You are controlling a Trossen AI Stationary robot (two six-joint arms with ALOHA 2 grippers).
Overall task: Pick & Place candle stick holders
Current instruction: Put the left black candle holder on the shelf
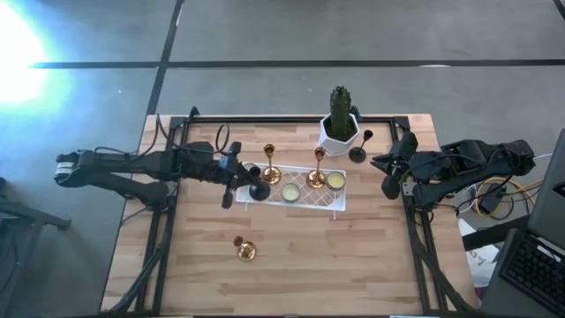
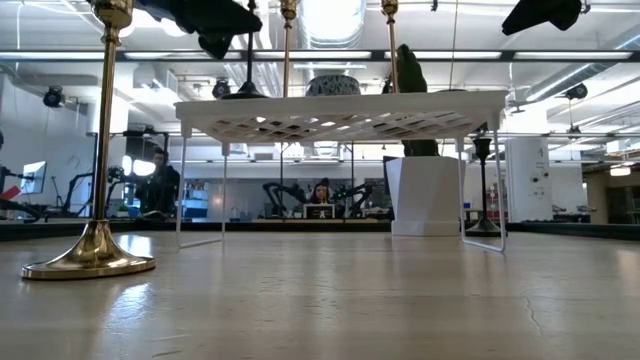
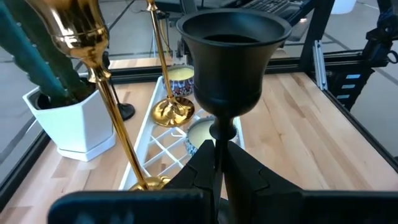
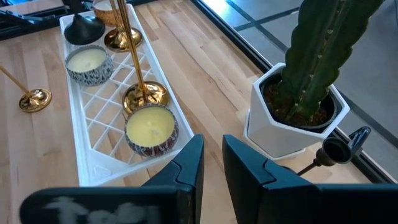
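Holding a black candle stick holder (image 3: pixel 227 68) by its thin stem, the left gripper (image 3: pixel 216 163) has its fingers closed narrow around that stem, just below the cup; in the high view this holder's round base (image 1: pixel 259 191) sits at the left end of the white lattice rack (image 1: pixel 305 201), and I cannot tell whether it rests on the rack or hangs just above it; two gold holders stand on the rack, one (image 1: pixel 271 168) toward its left and one (image 1: pixel 317 173) toward its right, with three candles, one at the left end, one at the centre and one (image 1: pixel 335 181) at the right, lying between and beside them; a third gold holder (image 1: pixel 244 249) stands alone on the bare table (image 1: pixel 371 265), on the near side, well apart from the rack; the second black holder (image 1: pixel 360 148) stands on the table just right of the white cactus pot (image 1: pixel 338 134); the right gripper (image 4: pixel 212 169) waits at the right side of the table, near that pot, fingers a narrow gap apart and holding nothing; the risk, as I judge it, lies in the crowding at the rack's left end; the gold holder stands close beside the held one, so a sideways drift could knock it over; a base set down across a lattice opening could tilt once released; a grip this high on the stem could also let the holder swing.
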